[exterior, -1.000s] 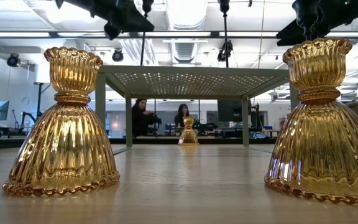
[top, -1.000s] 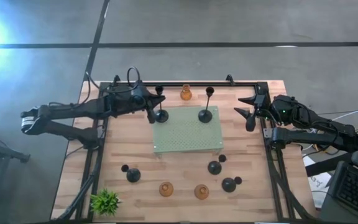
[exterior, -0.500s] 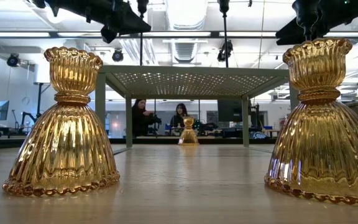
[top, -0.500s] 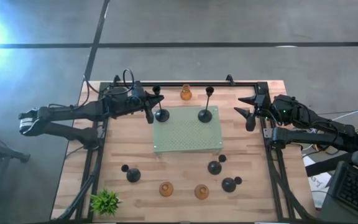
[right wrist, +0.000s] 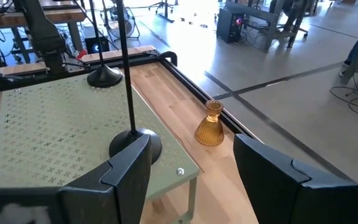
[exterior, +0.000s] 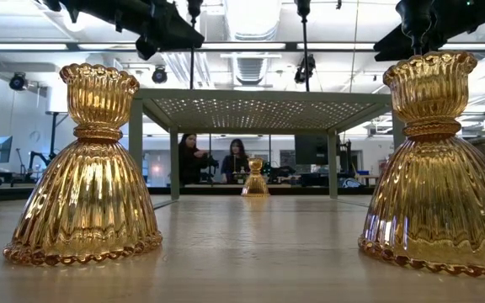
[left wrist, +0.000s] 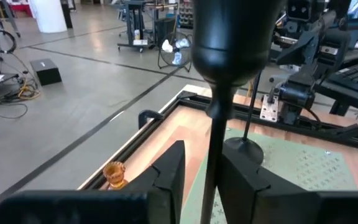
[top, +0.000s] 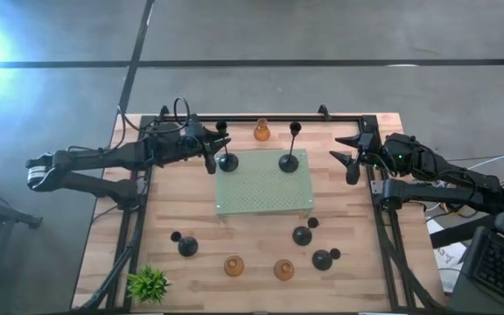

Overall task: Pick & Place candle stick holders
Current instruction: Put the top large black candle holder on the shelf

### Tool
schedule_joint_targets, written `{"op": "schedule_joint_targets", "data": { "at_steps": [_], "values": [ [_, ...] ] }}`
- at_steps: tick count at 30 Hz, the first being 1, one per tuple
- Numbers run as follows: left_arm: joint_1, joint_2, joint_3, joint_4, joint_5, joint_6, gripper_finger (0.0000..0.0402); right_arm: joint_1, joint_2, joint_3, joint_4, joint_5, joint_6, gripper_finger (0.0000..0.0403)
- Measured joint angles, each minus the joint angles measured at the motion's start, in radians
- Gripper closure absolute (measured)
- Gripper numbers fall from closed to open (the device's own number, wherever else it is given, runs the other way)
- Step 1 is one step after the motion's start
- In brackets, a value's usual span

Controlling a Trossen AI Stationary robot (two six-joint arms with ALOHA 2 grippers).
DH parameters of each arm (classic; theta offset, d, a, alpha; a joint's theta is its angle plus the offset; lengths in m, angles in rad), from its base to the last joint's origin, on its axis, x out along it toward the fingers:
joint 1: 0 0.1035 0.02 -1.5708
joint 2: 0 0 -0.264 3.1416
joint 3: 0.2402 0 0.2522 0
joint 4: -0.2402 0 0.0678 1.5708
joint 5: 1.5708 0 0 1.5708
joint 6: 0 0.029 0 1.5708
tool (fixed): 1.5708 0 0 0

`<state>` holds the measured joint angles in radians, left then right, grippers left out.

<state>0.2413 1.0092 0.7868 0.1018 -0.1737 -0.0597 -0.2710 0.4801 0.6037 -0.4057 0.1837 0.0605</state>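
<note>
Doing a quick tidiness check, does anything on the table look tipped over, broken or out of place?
Nothing stands out. Two tall black holders stand upright on the green perforated platform; the others stand upright on the wooden table.

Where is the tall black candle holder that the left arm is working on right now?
In the high view, the tall black candle holder stands on the green platform's back-left corner, with the left pincer around its stem.

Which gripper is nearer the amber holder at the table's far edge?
Left. The left gripper sits just to one side of the amber holder, around a tall black holder's stem at the green platform's corner. The right gripper waits farther off, beyond the platform's opposite side.
</note>
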Motion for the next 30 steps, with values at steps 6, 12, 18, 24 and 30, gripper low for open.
{"op": "schedule_joint_targets", "data": {
  "at_steps": [6,12,18,24,30],
  "values": [
    [0.001,0.0,0.0,0.003,0.01,0.021,0.0301,0.0,0.0,0.0,0.0,0.0,0.0,0.0184],
    [0.007,0.0,0.0,0.003,0.011,0.022,0.0252,0.0,0.0,0.0,0.004,0.0,0.0,0.0184],
    [0.02,-0.006,0.001,0.002,0.011,0.065,0.0208,0.0,0.004,-0.013,0.09,-0.006,-0.001,0.0184],
    [0.032,-0.045,0.002,-0.067,0.012,0.078,0.0191,0.0,0.045,-0.065,0.254,-0.064,-0.014,0.0184],
    [0.032,-0.122,0.002,-0.143,0.018,0.083,0.019,0.0,0.136,-0.1,0.434,-0.113,-0.045,0.0184]
  ]
}}
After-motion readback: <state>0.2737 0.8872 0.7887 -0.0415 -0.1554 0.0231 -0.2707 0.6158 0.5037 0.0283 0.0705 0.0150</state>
